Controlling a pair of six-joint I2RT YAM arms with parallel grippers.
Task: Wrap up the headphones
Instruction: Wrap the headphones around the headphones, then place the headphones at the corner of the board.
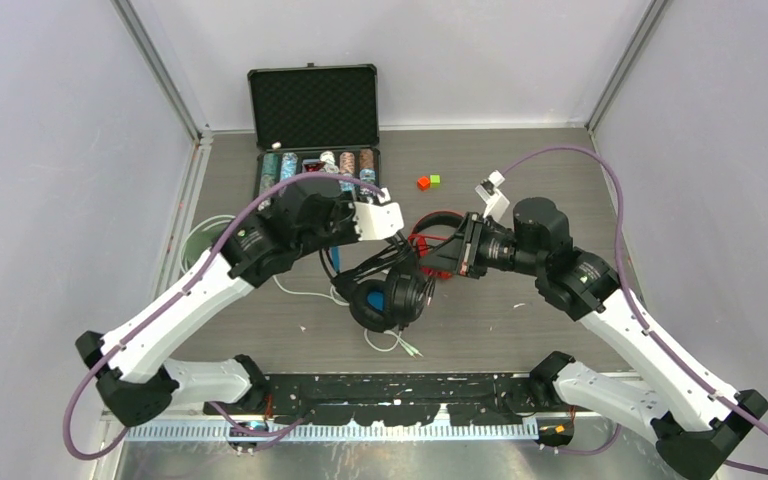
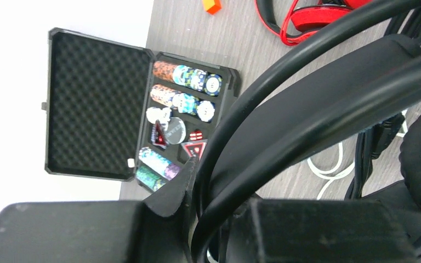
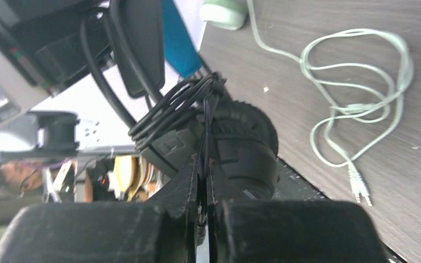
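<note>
– While both arms meet over the table, what has the left gripper (image 2: 211, 192) got?
– Its jaws are nearly closed around the band (image 2: 318, 104) of the black headphones (image 1: 392, 297), which sit between the two grippers.
– And the right gripper (image 3: 203, 161)?
– Almost shut too, pinching the thin black cable (image 3: 175, 104). Loops of it bunch just past the fingertips.
– The other pairs?
– The red headphones (image 1: 438, 222) lie just beside the right gripper. The mint headphones (image 3: 225, 12) are at the left, under the left arm, their pale cable (image 3: 356, 82) loose on the table (image 1: 560, 180).
</note>
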